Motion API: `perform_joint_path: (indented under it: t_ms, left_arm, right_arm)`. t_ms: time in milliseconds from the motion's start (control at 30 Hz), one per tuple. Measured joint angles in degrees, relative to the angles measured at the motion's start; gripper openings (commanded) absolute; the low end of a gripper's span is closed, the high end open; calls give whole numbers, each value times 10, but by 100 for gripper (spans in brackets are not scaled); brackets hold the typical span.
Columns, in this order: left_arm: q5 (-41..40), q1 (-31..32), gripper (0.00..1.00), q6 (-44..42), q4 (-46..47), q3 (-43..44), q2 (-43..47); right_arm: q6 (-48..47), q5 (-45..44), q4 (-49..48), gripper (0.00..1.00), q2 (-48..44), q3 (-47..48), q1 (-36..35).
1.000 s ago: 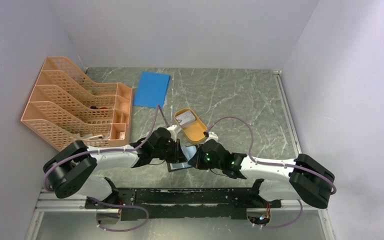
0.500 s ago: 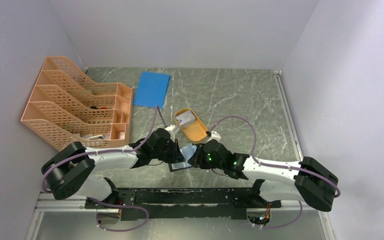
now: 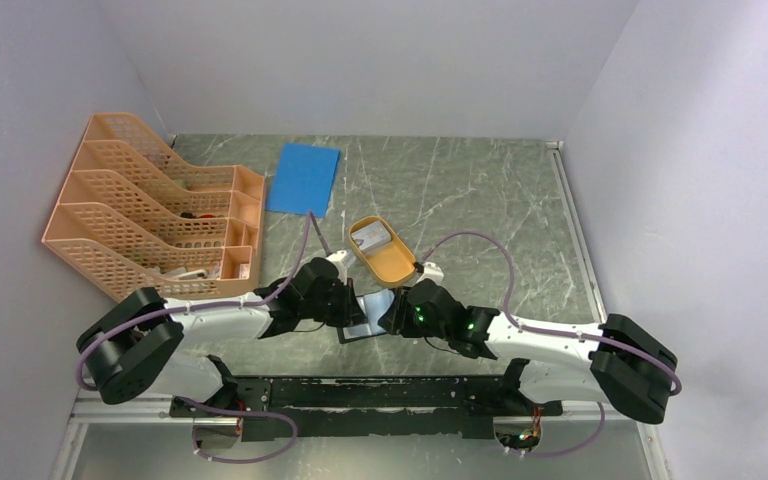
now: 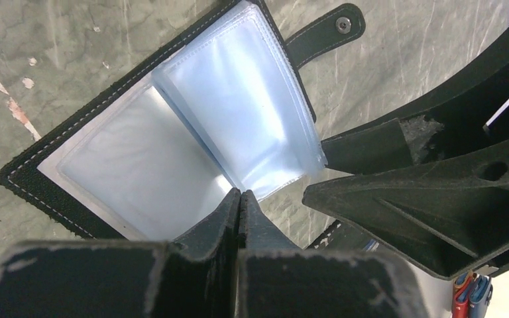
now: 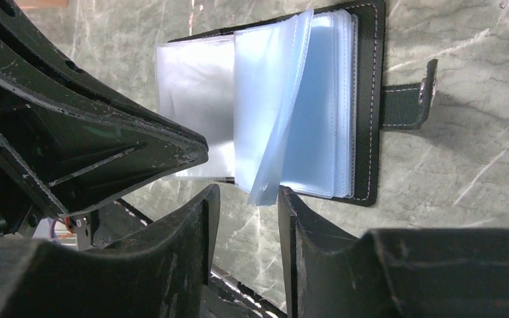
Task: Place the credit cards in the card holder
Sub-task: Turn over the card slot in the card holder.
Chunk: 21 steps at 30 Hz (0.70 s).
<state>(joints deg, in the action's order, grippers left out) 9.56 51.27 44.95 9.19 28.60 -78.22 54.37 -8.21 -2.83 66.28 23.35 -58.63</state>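
The card holder (image 3: 362, 322) lies open on the table between my two grippers, its black cover (image 4: 20, 179) down and its clear bluish pockets (image 5: 318, 119) up. My left gripper (image 4: 240, 193) is shut, its tips resting on the near edge of the pockets at the fold. My right gripper (image 5: 246, 199) stands open at the holder's edge. One loose pocket leaf (image 5: 268, 132) stands up, its corner hanging between the fingers. A pale credit card (image 3: 367, 237) lies in the orange oval dish (image 3: 397, 268) just beyond the holder.
A blue flat sheet (image 3: 303, 178) lies at the back. An orange mesh file organiser (image 3: 150, 215) fills the left side. The holder's snap strap (image 5: 407, 103) sticks out sideways. Grey walls close in the table on three sides.
My right gripper has opened and let go of the pocket leaf. Both arms shifted slightly around the holder; the left stays shut.
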Motion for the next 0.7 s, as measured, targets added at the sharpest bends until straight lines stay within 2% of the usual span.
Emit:
perform_joint_path:
  t_ms: [300, 500, 700]
  left_arm:
    - [-15, 0, 5, -6, -19, 0, 9]
    - [-19, 0, 5, -6, -22, -1, 9]
    - [-28, 0, 5, -9, -29, -1, 9]
  right_arm:
    - [0, -28, 20, 42, -30, 2, 0]
    - [1, -62, 71, 27, -45, 14, 8]
    - [-9, -64, 87, 21, -14, 31, 21]
